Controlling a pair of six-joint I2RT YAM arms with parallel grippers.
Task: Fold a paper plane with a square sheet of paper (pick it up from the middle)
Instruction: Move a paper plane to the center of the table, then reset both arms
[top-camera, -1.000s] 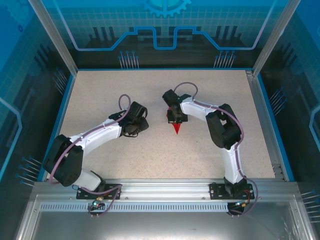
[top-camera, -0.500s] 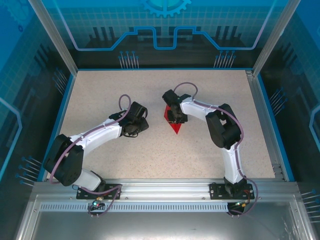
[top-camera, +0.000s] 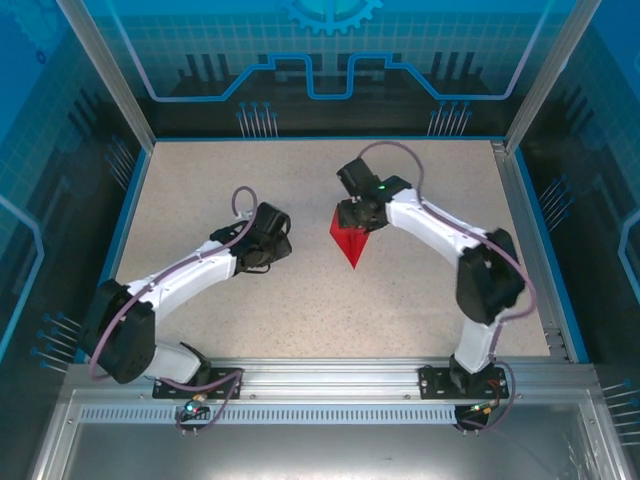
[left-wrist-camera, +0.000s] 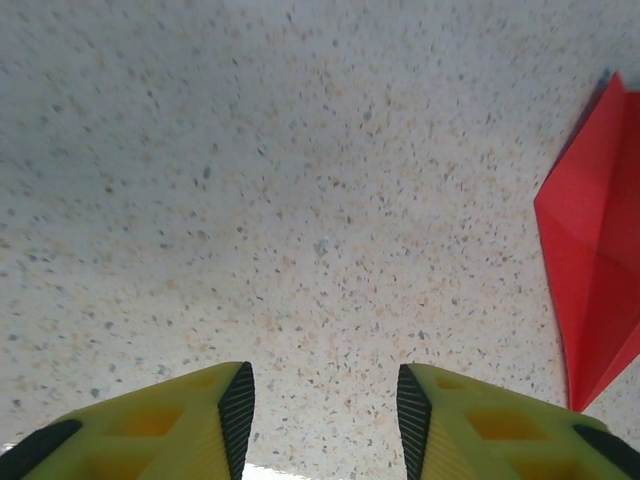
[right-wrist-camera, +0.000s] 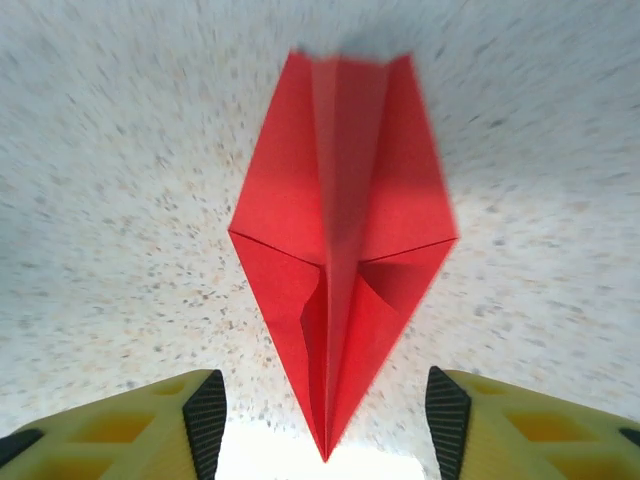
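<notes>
The square sheet of paper is folded into a red paper plane (top-camera: 347, 240) that lies flat mid-table, its sharp tip toward the near edge. In the right wrist view the paper plane (right-wrist-camera: 340, 250) shows a centre ridge and spread wings, with its tip between my yellow fingers (right-wrist-camera: 170, 420). My right gripper (right-wrist-camera: 326, 410) is open and touches none of the paper. From above, the right gripper (top-camera: 358, 216) hangs over the plane's wide far end. My left gripper (left-wrist-camera: 320, 410) is open over bare table, with the plane (left-wrist-camera: 595, 260) off to its right. From above, the left gripper (top-camera: 270, 242) sits left of the plane.
The speckled beige table (top-camera: 220, 190) is bounded by blue rails and aluminium posts. An aluminium ledge (top-camera: 320, 380) at the near edge carries both arm bases. The right arm's elbow (top-camera: 490, 285) stands to the right of the plane.
My right gripper has opened and let go of the plane, which now lies flat with wings spread. The right arm has pulled up and away; its elbow swung right. The left arm barely moved.
</notes>
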